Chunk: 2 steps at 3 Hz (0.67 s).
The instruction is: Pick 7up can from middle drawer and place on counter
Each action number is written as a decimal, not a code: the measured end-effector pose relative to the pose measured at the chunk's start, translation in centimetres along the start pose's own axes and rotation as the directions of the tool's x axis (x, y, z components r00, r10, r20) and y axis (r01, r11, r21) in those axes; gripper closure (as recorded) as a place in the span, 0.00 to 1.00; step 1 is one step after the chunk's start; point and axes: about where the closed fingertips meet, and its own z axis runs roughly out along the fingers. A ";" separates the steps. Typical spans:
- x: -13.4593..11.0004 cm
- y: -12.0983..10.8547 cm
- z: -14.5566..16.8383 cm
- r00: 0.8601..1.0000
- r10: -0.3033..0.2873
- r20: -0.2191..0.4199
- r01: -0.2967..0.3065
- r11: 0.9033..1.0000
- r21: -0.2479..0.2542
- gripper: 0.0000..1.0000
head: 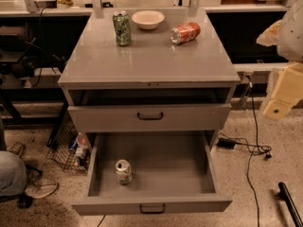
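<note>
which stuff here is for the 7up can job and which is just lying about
For the job: pale silver-green 7up can in the open deep grey middle drawer; glossy grey counter; gripper at the right edge, beside the cabinet.
Lying about: dark green can, cream bowl, orange can on its side, shallower grey drawer.

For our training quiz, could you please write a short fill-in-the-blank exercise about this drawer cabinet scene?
The 7up can stands in the open middle drawer, in its ____ half as pictured.
On the counter, the orange can lies on its ____.
The white bowl sits ____ the green can and the orange can.
The gripper hangs by the picture's ____ edge, outside the drawer.
Missing words: left; side; between; right.
</note>
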 end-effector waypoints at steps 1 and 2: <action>0.0 0.0 0.0 1.000 0.000 0.000 0.000 1.000 0.000 0.00; -0.8 0.9 2.9 0.996 0.043 0.072 -0.040 0.998 -0.046 0.00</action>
